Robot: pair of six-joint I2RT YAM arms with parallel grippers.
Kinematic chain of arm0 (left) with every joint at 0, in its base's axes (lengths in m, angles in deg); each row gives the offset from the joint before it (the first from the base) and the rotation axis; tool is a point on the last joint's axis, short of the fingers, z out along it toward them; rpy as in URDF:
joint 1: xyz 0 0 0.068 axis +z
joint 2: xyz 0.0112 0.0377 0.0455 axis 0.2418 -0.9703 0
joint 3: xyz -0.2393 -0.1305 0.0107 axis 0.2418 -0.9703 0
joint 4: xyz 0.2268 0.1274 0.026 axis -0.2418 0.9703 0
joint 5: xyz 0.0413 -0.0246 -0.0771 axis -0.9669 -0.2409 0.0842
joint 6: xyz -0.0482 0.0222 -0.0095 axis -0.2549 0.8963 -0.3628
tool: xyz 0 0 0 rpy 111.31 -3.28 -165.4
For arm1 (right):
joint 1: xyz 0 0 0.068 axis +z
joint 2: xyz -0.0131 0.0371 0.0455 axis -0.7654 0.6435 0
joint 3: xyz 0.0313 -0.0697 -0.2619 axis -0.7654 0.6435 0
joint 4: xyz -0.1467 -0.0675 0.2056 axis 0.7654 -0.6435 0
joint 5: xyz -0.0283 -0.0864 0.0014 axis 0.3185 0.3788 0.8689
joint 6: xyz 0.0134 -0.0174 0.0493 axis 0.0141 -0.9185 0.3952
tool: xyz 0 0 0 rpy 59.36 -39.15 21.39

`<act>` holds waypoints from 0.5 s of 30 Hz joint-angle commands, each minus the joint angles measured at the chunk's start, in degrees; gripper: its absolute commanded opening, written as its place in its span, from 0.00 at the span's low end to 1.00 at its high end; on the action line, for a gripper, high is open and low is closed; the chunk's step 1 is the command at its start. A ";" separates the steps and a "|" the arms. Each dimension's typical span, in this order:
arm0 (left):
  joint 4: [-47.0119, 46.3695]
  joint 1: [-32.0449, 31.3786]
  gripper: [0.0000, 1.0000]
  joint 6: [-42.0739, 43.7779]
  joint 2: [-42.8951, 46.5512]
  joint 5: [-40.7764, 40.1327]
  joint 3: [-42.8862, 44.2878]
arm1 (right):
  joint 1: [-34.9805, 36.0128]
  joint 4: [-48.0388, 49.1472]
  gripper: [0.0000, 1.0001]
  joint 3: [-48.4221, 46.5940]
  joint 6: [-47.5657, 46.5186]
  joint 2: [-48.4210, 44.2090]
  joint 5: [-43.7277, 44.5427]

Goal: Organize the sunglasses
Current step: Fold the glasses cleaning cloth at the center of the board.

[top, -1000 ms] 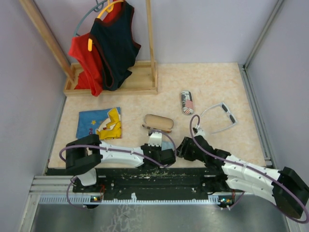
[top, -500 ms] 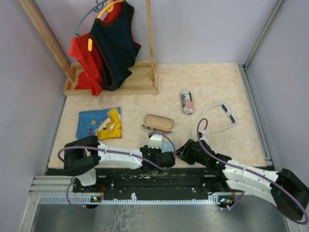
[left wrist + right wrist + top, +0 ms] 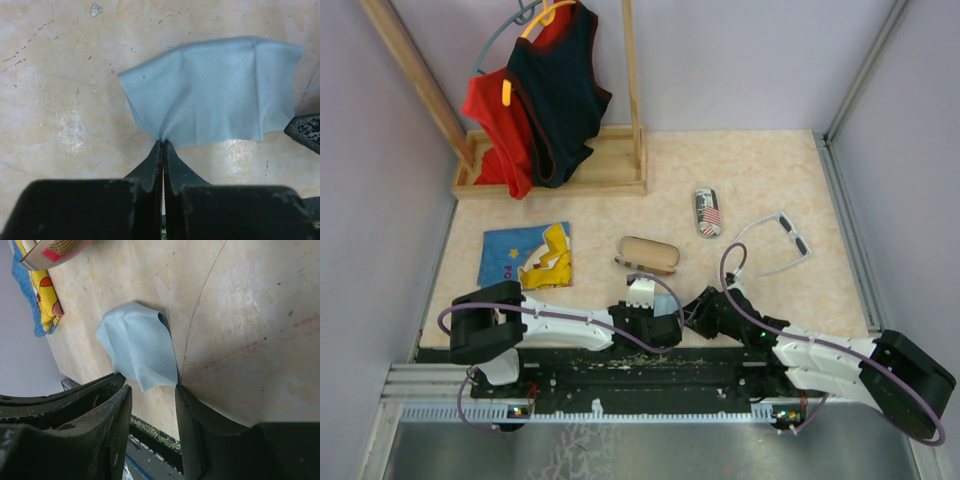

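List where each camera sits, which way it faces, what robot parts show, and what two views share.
Top external: above and behind, looking down at the table; left arm and right arm show.
Left wrist: looks down past the shut left end effector pinching a light-blue cloth.
Right wrist: looks across the table past the open right end effector.
Shared: both wrist views show light-blue cloth.

Robot lab test cell: plain lilac walls (image 3: pixel 750 60), aluminium frame post (image 3: pixel 867 68), marbled tabletop (image 3: pixel 750 165), small clothes rack (image 3: pixel 610 172).

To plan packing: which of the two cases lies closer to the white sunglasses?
The flag-print case, just left of the white sunglasses; the tan case lies farther left.
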 commanded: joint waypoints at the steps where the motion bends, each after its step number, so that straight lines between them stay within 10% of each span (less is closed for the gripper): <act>1: 1.42 -0.48 0.01 -0.27 -1.37 4.55 -1.83 | -0.23 0.66 0.41 -0.37 -1.73 2.35 1.74; 15: 1.07 -0.39 0.01 0.15 -1.78 4.40 -1.89 | -0.24 2.32 0.33 -2.20 -5.03 6.59 2.62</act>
